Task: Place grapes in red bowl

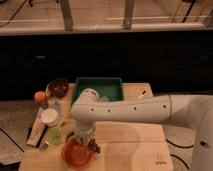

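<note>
The red bowl (75, 155) sits at the front left of the wooden table, its shiny orange-red inside facing up. A small dark bunch, the grapes (94, 147), lies at the bowl's right rim; I cannot tell whether it rests inside or just on the edge. My white arm reaches in from the right and bends down, with the gripper (83, 136) hanging just above the bowl's back edge, close to the grapes on their left. The gripper's tips show below the arm's wrist.
A green bin (98, 88) stands at the back of the table (135, 145). At the left are a dark maroon bowl (58, 87), an orange fruit (40, 96), a white cup (49, 116) and a pale green cup (54, 135). A dark counter front lies beyond.
</note>
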Robot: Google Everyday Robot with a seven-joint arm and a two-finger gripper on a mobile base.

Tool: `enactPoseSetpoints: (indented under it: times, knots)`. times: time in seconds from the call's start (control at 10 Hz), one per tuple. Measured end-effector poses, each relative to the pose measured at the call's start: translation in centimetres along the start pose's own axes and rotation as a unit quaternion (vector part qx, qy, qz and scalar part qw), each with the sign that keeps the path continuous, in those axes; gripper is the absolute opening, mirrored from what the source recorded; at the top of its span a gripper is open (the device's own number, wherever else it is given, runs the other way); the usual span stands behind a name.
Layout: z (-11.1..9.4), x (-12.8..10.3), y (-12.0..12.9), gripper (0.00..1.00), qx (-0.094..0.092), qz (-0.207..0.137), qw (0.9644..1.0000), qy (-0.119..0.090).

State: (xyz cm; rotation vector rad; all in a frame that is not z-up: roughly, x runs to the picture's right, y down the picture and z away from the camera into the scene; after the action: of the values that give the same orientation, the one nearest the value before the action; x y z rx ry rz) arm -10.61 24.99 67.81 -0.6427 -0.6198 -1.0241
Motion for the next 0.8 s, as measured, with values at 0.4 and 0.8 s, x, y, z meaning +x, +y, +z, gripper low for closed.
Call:
enactPoseSetpoints:
  times: [0.4,0.8]
  knots:
    - [-0.01,0.13,0.08,0.25,0.005,0.002,1.0000,-0.002]
    - [0.05,0.24,0.21,0.25,0.010,0.004,0.9999,-0.005]
